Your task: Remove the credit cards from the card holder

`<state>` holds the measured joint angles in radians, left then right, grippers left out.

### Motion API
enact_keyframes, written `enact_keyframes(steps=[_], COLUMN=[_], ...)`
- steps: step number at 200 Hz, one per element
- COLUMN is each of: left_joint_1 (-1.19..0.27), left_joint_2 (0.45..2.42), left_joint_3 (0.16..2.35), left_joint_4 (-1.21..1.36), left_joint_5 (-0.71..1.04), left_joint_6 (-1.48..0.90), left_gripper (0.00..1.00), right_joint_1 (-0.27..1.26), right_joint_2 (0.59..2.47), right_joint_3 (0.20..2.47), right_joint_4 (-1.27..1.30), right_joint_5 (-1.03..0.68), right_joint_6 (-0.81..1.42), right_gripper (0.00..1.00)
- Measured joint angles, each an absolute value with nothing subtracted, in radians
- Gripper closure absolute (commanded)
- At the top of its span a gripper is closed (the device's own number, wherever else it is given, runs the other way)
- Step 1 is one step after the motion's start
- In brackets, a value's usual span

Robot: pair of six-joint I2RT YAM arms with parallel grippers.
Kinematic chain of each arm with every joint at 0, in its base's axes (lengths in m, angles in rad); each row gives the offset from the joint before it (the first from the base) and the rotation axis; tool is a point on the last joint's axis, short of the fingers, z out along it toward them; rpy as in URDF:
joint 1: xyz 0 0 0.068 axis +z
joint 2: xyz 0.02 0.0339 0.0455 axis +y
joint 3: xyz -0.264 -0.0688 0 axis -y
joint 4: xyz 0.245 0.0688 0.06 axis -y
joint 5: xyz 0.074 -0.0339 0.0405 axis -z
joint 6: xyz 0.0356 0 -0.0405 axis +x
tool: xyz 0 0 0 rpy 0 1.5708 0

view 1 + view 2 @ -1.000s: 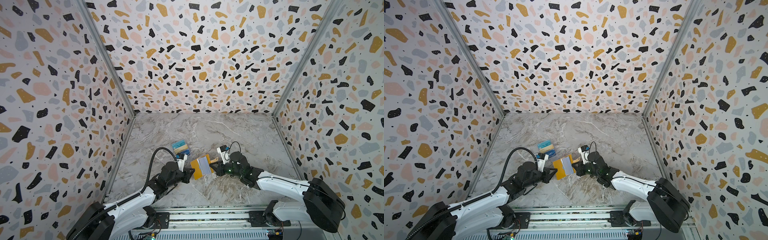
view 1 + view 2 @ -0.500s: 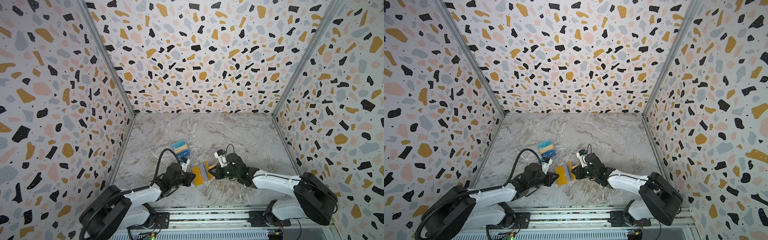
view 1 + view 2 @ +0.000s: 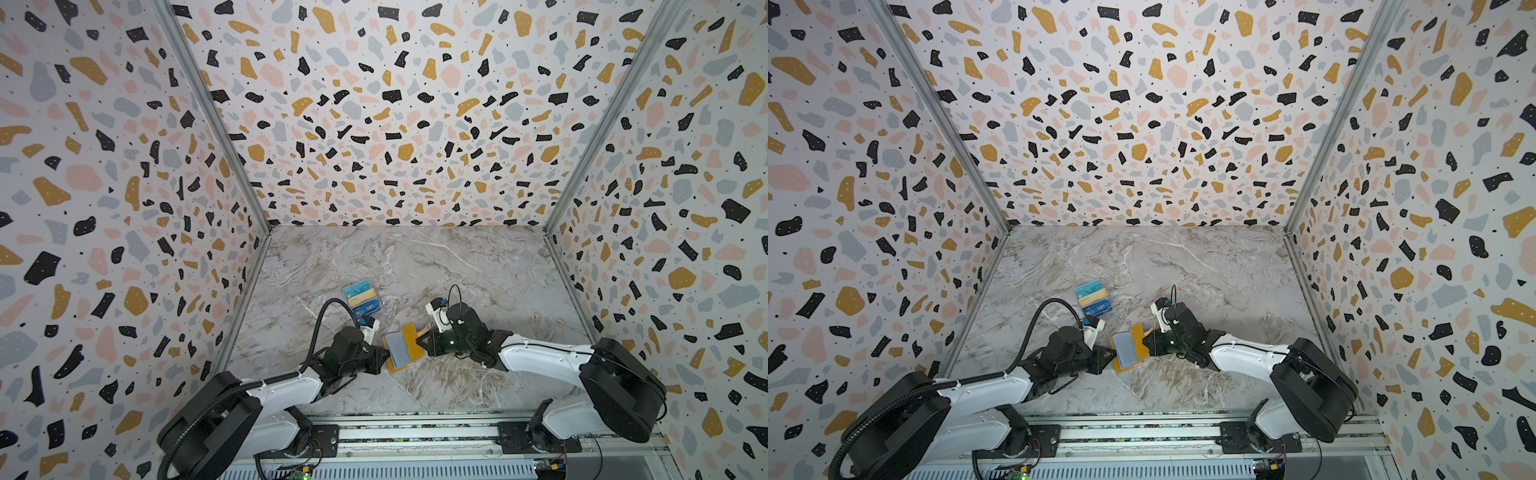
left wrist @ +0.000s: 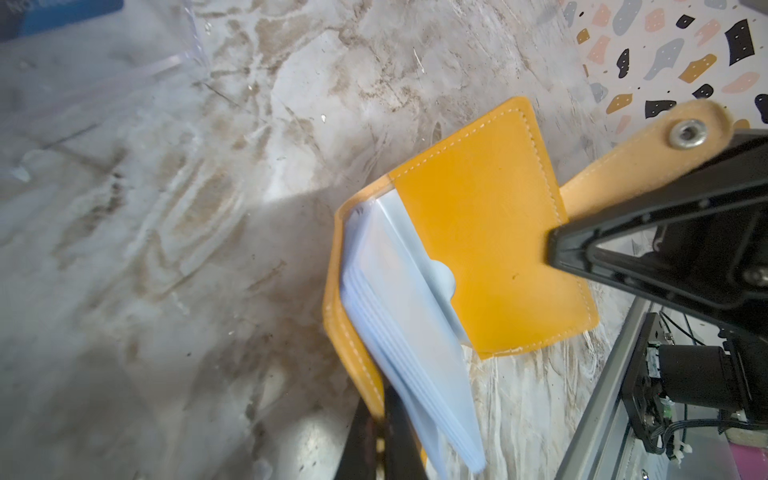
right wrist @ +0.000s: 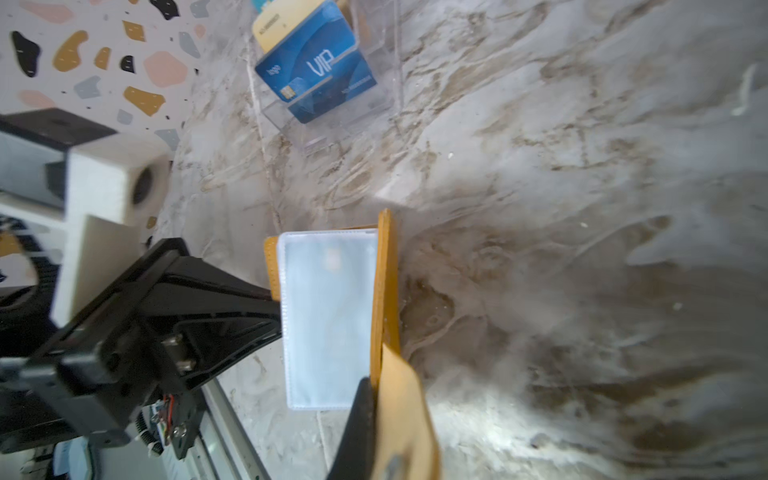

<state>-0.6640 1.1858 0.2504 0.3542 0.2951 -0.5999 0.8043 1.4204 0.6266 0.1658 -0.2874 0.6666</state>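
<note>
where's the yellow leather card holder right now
In both top views the yellow leather card holder is at the marble table's front centre, pinched between the left gripper and right gripper.

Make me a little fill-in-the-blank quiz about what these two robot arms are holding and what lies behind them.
1. The left pincer and the right pincer each grip one side of a ___ card holder.
2. The card holder is held ___, so its clear sleeves show.
3. The credit cards sit in a clear tray; the blue card is lettered ___.

Missing words: yellow; open; VIP.
</note>
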Motion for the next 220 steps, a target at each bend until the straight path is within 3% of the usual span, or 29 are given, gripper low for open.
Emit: enact_keyframes(steps=[49, 89, 128, 169, 220], left_joint_1=[-0.664, -0.664, -0.664, -0.664, -0.664], left_joint_2=[1.15, 1.187, 1.176, 1.126, 1.029], left_joint_3=[0.25, 0.252, 0.254, 0.274, 0.278], left_joint_4=[0.295, 0.284, 0.27, 0.22, 0.188], left_joint_5=[0.318, 0.331, 0.283, 0.202, 0.182], left_joint_6=[-0.575, -0.56, -0.557, -0.546, -0.539], left_gripper=[0.98, 0.85, 0.69, 0.72, 0.82], right_joint_1=[0.798, 0.797, 0.809, 0.862, 0.965], right_joint_2=[1.441, 1.496, 1.498, 1.491, 1.391], right_joint_3=[0.645, 0.645, 0.649, 0.702, 0.828], right_joint_4=[0.035, -0.017, -0.054, -0.169, -0.285], right_joint_5=[-0.237, -0.215, -0.17, -0.041, 0.08], right_joint_6=[0.607, 0.6, 0.6, 0.592, 0.548], right_gripper=[0.88, 0.83, 0.66, 0.56, 0.42])
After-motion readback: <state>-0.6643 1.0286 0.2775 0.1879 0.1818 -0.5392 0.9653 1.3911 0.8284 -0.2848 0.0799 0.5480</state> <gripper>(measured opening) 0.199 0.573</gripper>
